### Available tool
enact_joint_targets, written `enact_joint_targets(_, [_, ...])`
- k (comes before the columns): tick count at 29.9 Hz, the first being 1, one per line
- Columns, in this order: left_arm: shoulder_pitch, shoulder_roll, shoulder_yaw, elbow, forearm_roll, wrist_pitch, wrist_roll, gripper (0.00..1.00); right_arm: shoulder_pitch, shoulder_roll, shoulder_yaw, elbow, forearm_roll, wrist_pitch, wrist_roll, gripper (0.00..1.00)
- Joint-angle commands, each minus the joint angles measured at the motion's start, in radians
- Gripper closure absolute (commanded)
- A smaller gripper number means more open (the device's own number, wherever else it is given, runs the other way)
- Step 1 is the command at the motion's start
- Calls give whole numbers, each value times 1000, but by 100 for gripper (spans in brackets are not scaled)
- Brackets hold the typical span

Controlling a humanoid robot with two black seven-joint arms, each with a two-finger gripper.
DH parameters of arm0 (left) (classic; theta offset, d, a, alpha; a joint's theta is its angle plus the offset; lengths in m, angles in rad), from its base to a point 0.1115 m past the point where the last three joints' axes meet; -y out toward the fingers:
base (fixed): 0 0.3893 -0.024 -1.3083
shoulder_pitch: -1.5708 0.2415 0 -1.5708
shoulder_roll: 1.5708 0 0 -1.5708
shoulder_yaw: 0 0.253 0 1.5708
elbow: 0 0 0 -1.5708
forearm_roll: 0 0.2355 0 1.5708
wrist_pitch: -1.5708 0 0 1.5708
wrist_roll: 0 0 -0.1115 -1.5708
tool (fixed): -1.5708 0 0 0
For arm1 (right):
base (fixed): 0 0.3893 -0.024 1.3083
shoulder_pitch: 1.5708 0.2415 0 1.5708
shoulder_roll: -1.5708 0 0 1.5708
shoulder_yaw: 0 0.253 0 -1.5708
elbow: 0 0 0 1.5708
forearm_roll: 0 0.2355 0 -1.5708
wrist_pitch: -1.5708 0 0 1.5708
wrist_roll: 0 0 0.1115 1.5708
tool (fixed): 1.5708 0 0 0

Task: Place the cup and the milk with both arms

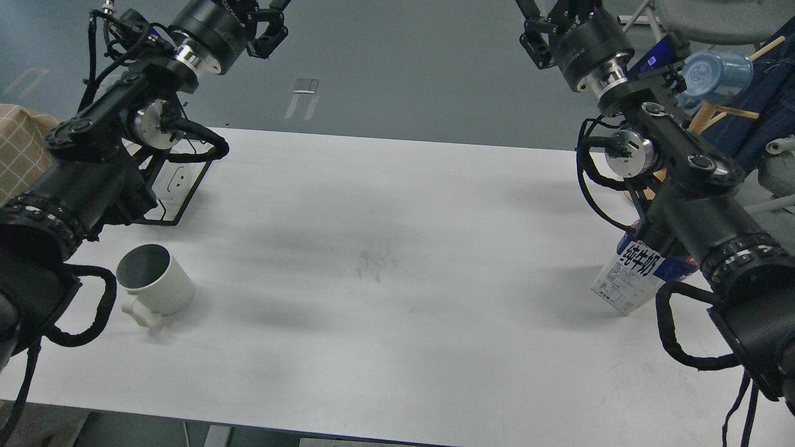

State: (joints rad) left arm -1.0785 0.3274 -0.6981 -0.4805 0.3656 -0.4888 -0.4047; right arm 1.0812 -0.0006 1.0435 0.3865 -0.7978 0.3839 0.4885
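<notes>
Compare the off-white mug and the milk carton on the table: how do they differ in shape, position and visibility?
The mug is a smooth cylinder with a loop handle and open dark inside; the milk carton is a box with blue characters on white sides. The mug stands at the table's left, in full view; the carton stands at the right, its top hidden behind the right arm. Both rest on the white table, and neither is held.

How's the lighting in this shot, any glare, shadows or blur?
Head view: even, dim lighting; soft arm shadows cross the white table; no strong glare; the cup is sharp; the milk is partly hidden by the right arm.
</notes>
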Motion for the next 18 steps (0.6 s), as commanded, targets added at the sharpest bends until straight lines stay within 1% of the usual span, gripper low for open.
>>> enact_joint_targets(1, [3, -10, 5, -3, -2, 0, -6, 2, -15, 1, 1, -3, 2, 0, 0, 0])
enact_joint_targets(5, [11, -13, 12, -3, 0, 0, 1, 2, -15, 1, 4, -1, 2, -2, 0, 0])
enact_joint_targets(13, [9, -10, -1, 8, -4, 0, -3, 2, -15, 1, 9, -1, 2, -14, 0, 0])
enact_joint_targets(16, [9, -10, -1, 10, -4, 0, 0, 2, -15, 1, 10, -3, 2, -31, 0, 0])
enact_joint_targets(18, [11, -13, -3, 10, -5, 0, 1, 2, -15, 1, 9, -3, 2, -60, 0, 0])
